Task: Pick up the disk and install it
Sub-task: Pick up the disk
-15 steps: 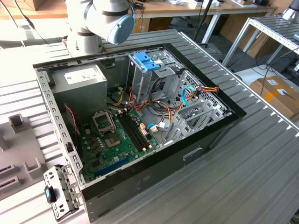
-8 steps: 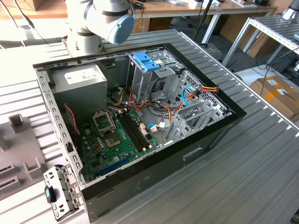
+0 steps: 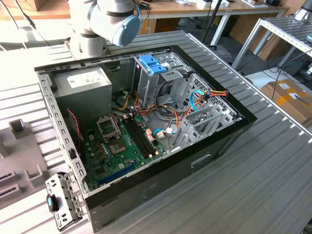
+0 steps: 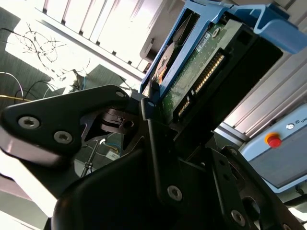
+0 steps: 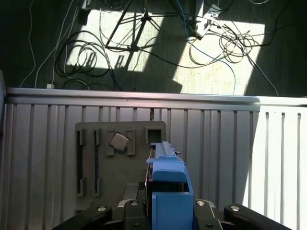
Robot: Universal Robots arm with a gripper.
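Holding the disk (image 4: 192, 76) firm in the gripper (image 5: 170, 211); carry stage, probably needs squaring to the case (image 3: 161, 183), exterior view's centre.

My arm (image 3: 105, 22) stands beside the computer case (image 3: 161, 185); my gripper (image 5: 165, 208) grips the disk (image 4: 192, 72), jaws apparently clamped.

Exterior view: set high off one corner of the open computer case (image 3: 146, 122), angled down at mid range. It takes in the whole case and the slatted table (image 3: 253, 175) around it. First wrist view: faces down past the blue bracket (image 5: 169, 191) onto the grey fixture tray (image 5: 91, 158), the table and the floor (image 5: 38, 43) beyond. Second wrist view: very close, looking along the disk (image 4: 192, 81) circuit board. Both wrist views share the bracket. Exterior and first wrist views share the table and the tray beside the case.
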